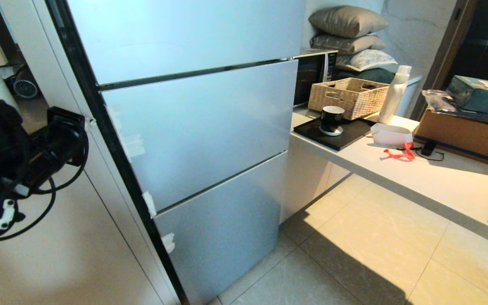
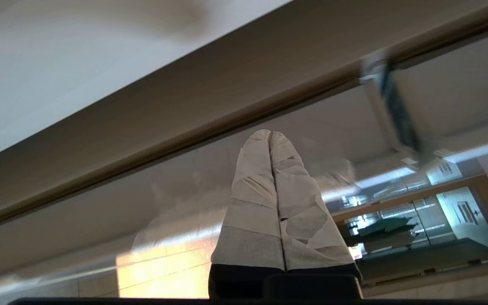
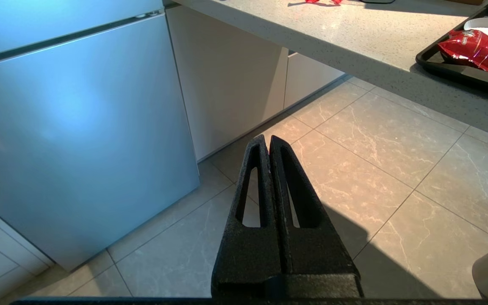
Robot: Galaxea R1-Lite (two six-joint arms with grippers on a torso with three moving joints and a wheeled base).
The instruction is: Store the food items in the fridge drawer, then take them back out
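fridge doors were all closed, so the clear drawer and the red produce pieces were nowhere to be seen; only a red packet lay on a dark tray on the counter, off beyond the right gripper and well apart from it. the left gripper was raised beside the fridge's left edge, its taped fingers pressed together on nothing, tips pointing at the panel seam just ahead. the right gripper hung low over the floor tiles, black fingers together and empty, the lowest fridge door off to one side of it. this looked like the very first step: getting the fridge open. the next move probably called for the left fingers to find a door edge near their tips and pull it outward so the drawer could be reached.
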